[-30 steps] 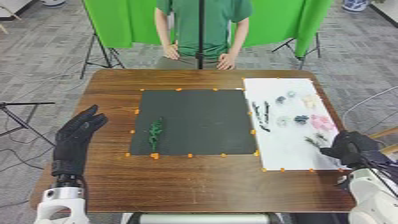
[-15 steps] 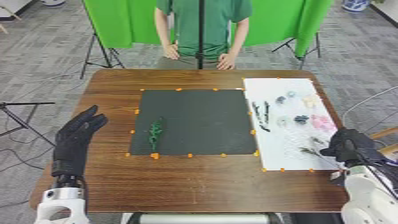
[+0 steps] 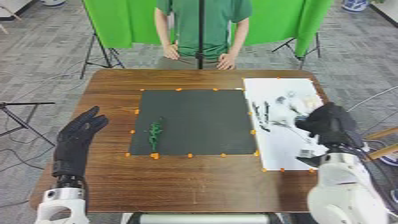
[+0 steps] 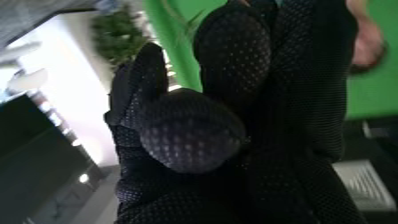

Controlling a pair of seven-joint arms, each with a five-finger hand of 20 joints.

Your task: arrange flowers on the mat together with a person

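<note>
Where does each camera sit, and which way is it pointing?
Head view: on the robot's head, looking forward and down at the brown table, the dark mat with a green sprig, and a white sheet; both arms come in from the bottom edge, with the left hand and right hand.
Right wrist view: on the right arm's wrist, looking out along the right hand's black glove.
Shared: both show the right hand and green cloth.

The mat (image 3: 200,120) lies on the desk (image 3: 195,187), the sprig (image 3: 155,132) on its left part. Right of the mat: the sheet (image 3: 282,161), with stems (image 3: 265,113) at left, flowers (image 3: 280,100) adjacent.
</note>
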